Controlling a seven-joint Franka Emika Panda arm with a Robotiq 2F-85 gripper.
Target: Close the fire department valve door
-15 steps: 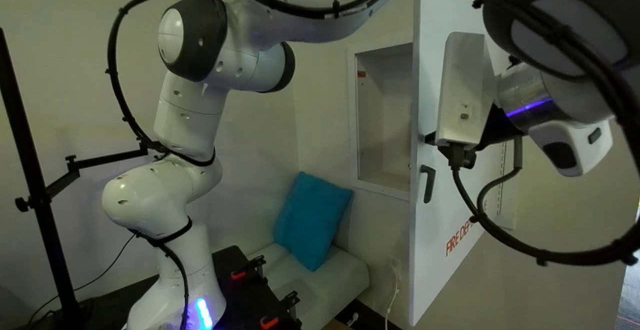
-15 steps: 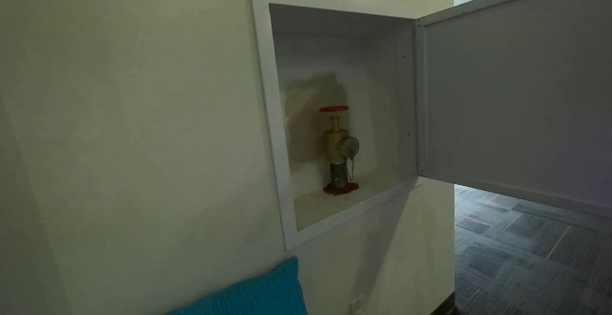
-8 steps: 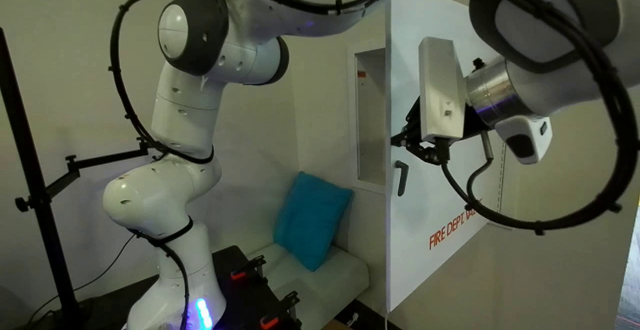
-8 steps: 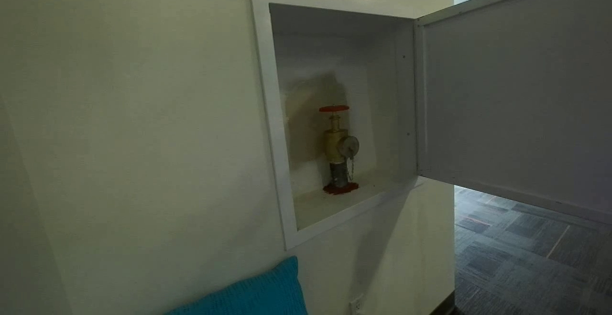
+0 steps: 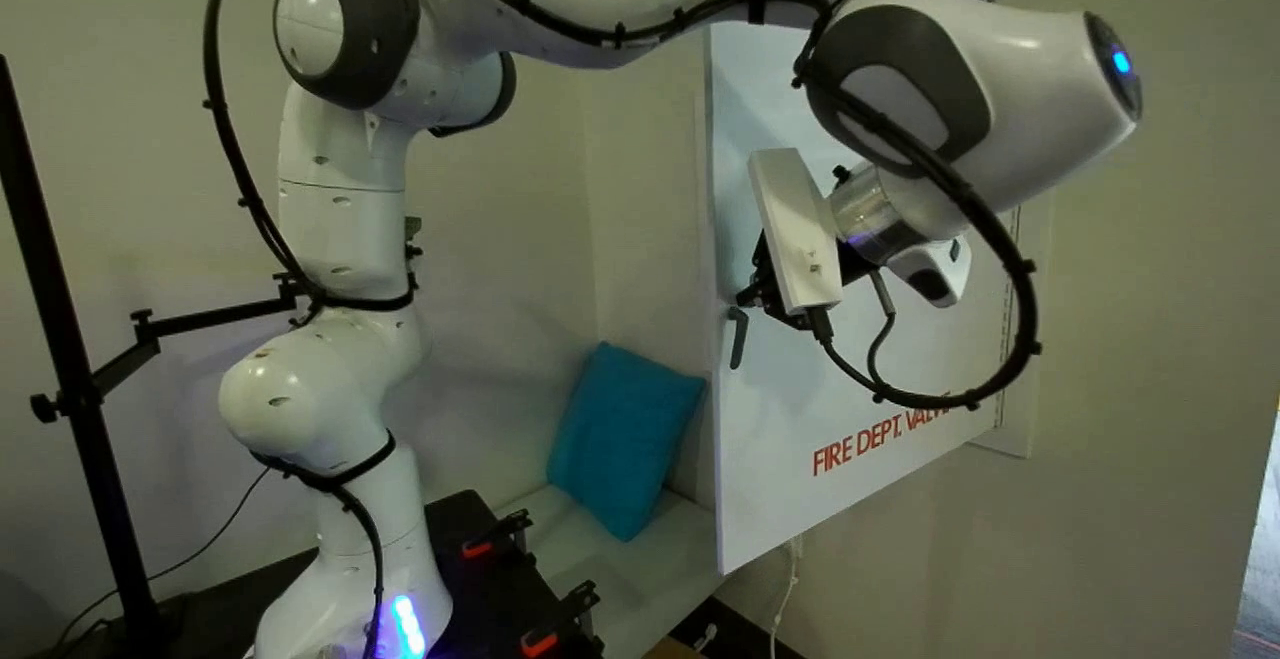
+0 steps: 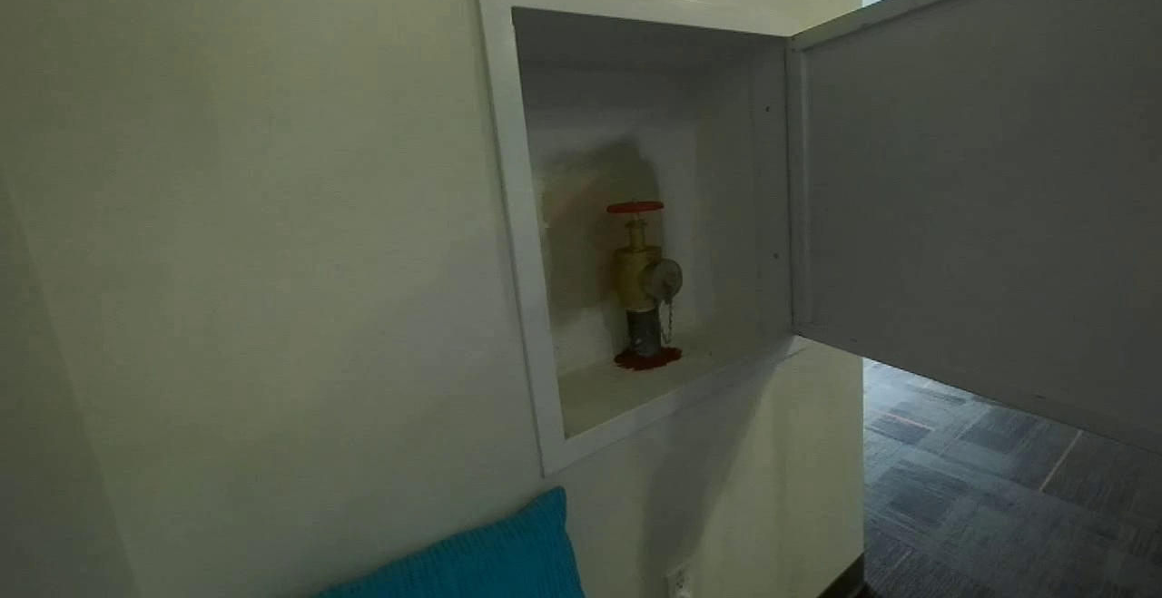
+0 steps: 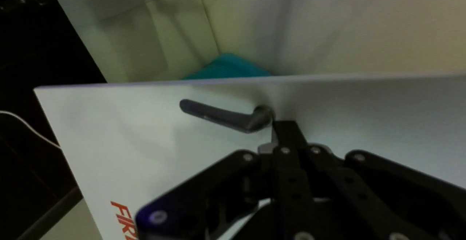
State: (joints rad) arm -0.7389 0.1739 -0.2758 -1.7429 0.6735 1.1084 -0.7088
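The fire department valve door (image 5: 770, 499) is a flat white panel with red lettering. It stands partly open, and its outer face shows in an exterior view and in the wrist view (image 7: 127, 123). Its grey inner face (image 6: 980, 199) shows beside the open wall recess, hinged at the recess's right edge. A small dark latch handle (image 5: 738, 339) sits near the door's free edge and also shows in the wrist view (image 7: 222, 118). My gripper (image 5: 745, 297) is shut and holds nothing. Its fingertips (image 7: 285, 123) are at the door's outer face, right beside the handle's pivot.
A brass valve with a red wheel (image 6: 638, 262) stands inside the recess, whose white frame (image 6: 517, 217) surrounds it. A blue cushion (image 5: 625, 439) leans on a pale bench (image 5: 620, 579) below. A white cord (image 5: 785, 599) hangs under the door. A black base with clamps (image 5: 490, 579) is near the arm.
The gripper and door have moved left together in an exterior view, the door swinging toward the wall. The recess opening is now hidden behind the door in that view.
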